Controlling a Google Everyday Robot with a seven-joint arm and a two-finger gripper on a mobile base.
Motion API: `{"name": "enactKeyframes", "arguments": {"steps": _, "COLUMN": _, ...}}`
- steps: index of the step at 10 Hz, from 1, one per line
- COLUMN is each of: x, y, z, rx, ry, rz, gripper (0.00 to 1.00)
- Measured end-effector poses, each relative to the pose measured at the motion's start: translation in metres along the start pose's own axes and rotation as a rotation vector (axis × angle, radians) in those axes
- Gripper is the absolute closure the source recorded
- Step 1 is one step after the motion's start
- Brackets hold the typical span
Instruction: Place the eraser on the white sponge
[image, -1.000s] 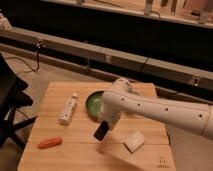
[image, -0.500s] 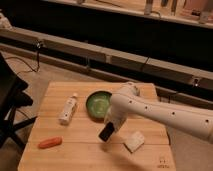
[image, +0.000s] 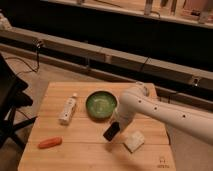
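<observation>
One slip worries me: my gripper (image: 116, 126), pinching the eraser (image: 111, 132) just beside the white sponge (image: 134, 141), could release it short onto the table (image: 90, 150).

We see the gripper (image: 116, 125) near the middle of the table (image: 90, 155), just in front of the bowl (image: 101, 104), with the eraser (image: 111, 132) at its tip. The white sponge (image: 134, 141) lies just right of the eraser, toward the front right corner. The bottle (image: 68, 109) lies left of the bowl, near the left edge. The carrot (image: 49, 143) sits by the front left corner.
</observation>
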Motion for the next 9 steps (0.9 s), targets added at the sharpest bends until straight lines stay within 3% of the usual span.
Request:
{"name": "enactKeyframes", "arguments": {"steps": 3, "x": 0.002, "y": 0.006, "z": -0.018, "rx": 0.004, "ry": -0.006, "rz": 0.031, "gripper": 1.00}}
{"name": "enactKeyframes", "arguments": {"steps": 7, "x": 0.010, "y": 0.022, "z": -0.008, "rx": 0.013, "ry": -0.009, "rz": 0.074, "gripper": 1.00}}
{"name": "enactKeyframes", "arguments": {"steps": 9, "x": 0.014, "y": 0.031, "z": -0.013, "rx": 0.018, "ry": -0.011, "rz": 0.107, "gripper": 1.00}}
